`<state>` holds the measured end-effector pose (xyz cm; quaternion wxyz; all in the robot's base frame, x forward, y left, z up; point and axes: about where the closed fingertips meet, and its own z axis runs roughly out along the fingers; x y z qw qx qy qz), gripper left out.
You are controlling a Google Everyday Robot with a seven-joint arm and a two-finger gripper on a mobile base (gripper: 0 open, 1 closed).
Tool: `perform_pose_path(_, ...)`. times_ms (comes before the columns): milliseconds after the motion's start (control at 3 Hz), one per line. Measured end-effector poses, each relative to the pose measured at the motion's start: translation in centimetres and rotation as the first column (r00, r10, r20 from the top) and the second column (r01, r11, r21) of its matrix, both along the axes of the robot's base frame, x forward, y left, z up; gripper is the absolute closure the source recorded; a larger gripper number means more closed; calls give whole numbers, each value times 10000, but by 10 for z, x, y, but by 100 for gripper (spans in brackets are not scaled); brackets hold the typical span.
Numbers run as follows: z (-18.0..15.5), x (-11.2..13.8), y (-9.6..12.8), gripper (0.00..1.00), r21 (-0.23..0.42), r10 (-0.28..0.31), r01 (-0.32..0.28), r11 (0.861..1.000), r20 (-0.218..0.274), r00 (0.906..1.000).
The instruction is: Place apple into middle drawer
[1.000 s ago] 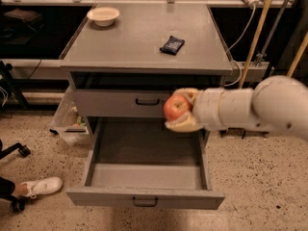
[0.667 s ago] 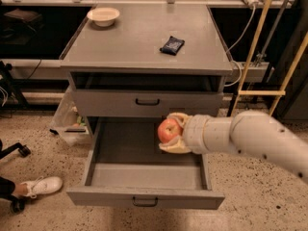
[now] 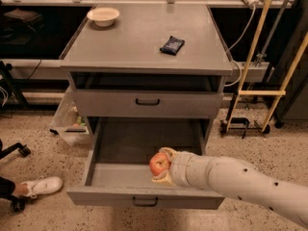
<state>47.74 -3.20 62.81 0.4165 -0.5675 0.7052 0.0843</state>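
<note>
Apple [image 3: 158, 164], clamped in the pincer [image 3: 162, 166], sits low inside the open middle drawer [image 3: 120, 174], near its front wall.

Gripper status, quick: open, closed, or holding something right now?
Gripper: closed on the apple, down inside the open middle drawer, near its front.

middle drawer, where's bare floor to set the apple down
In the middle drawer the floor is bare from the left wall across to the back wall. The only crowded spot is front centre to right, where the gripper holds the apple.
</note>
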Motion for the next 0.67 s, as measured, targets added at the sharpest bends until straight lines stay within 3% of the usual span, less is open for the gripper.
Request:
perform_pose_path(333, 0, 0, -1, 100, 3, -19, 19, 10000, 10, 10000)
perform_pose_path(667, -27, 8, 20, 100, 218, 139, -135, 9997, -201, 9997)
